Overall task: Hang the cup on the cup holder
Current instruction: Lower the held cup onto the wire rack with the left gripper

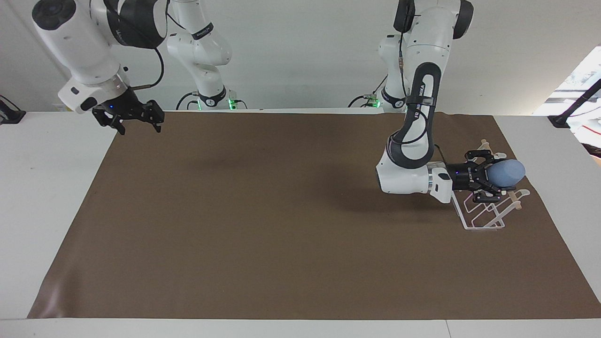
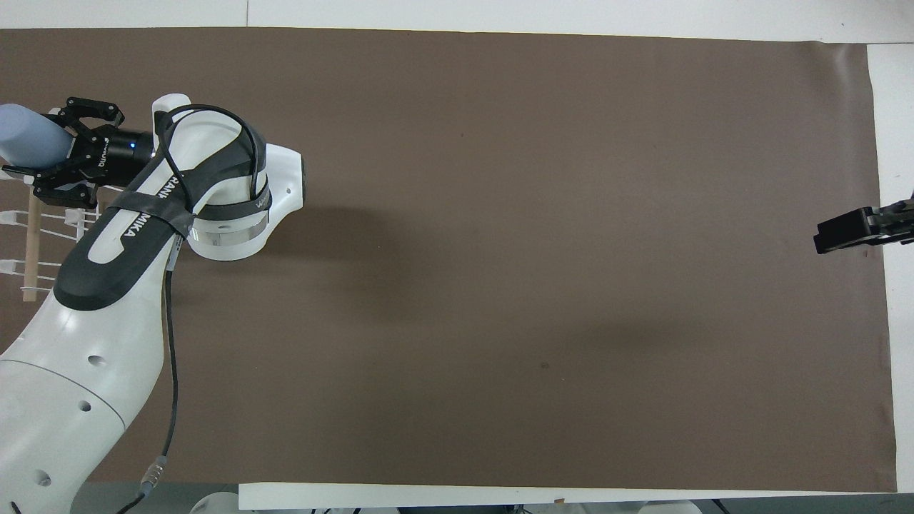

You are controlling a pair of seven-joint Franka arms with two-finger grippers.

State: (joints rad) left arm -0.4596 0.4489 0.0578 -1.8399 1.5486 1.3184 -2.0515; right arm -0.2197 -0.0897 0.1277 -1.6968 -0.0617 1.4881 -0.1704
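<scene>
My left gripper (image 1: 496, 177) (image 2: 39, 143) is shut on the light blue cup (image 1: 508, 172) (image 2: 28, 141), which lies on its side with its closed end pointing toward the left arm's end of the table. The cup hangs over the wooden top rod of the white wire cup holder (image 1: 484, 228) (image 2: 30, 250). Whether it touches a prong I cannot tell, since the gripper hides much of the rack. My right gripper (image 1: 139, 126) (image 2: 828, 235) waits open and holds nothing, raised over the mat's edge at the right arm's end of the table.
A brown mat (image 1: 281, 234) covers most of the white table (image 1: 47, 211). The cup holder stands on the mat close to its edge at the left arm's end. The left forearm reaches low over the mat beside the rack.
</scene>
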